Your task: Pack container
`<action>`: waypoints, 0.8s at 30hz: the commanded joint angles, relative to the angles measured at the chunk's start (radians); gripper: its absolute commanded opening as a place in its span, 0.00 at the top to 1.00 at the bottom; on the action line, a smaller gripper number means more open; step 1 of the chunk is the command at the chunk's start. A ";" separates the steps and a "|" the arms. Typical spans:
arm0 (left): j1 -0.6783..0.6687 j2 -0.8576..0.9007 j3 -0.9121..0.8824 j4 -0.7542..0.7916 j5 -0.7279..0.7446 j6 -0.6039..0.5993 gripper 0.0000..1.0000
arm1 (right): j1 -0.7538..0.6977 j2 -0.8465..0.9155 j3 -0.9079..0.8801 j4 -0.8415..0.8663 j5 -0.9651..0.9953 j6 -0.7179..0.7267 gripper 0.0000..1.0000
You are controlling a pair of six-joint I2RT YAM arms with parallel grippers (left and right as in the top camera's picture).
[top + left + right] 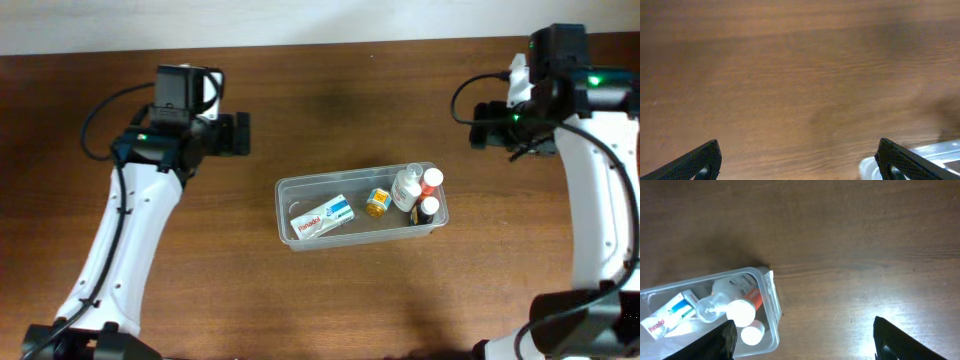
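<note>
The clear plastic container (285, 188) sits at the table's middle. It holds a white Panadol box (322, 216), a small yellow bottle (377, 203), a white bottle with a clear cap (406, 187), a red bottle (431, 180) and a dark bottle (427, 210). The container also shows in the right wrist view (771, 297) and as a corner in the left wrist view (867, 167). My left gripper (243, 133) (797, 160) is open and empty, up and left of the container. My right gripper (477, 125) (802, 337) is open and empty, up and right of it.
The brown wooden table (330, 100) runs under everything. A white surface (300, 20) borders its far edge. The arms' cables loop near each wrist.
</note>
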State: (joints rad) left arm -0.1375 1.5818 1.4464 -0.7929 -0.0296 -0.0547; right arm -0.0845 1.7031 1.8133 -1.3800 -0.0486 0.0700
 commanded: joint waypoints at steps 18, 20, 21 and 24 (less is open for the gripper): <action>0.001 -1.020 -0.780 0.151 -0.012 -0.020 0.01 | 0.307 -1.052 -0.954 0.430 0.260 0.182 0.02; 0.001 -1.046 -0.781 0.114 -0.012 -0.021 0.00 | 0.307 -1.123 -1.004 0.423 0.260 0.182 0.02; 0.001 -1.048 -0.781 0.103 -0.012 -0.020 0.01 | 0.307 -1.138 -1.015 0.420 0.260 0.182 0.02; 0.001 -1.044 -0.781 0.072 -0.012 -0.020 0.01 | 0.307 -1.161 -1.027 0.377 0.260 0.182 0.02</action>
State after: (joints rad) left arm -0.1364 0.5396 0.6739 -0.7006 -0.0345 -0.0658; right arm 0.2142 0.5591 0.8047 -0.9817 0.1833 0.2352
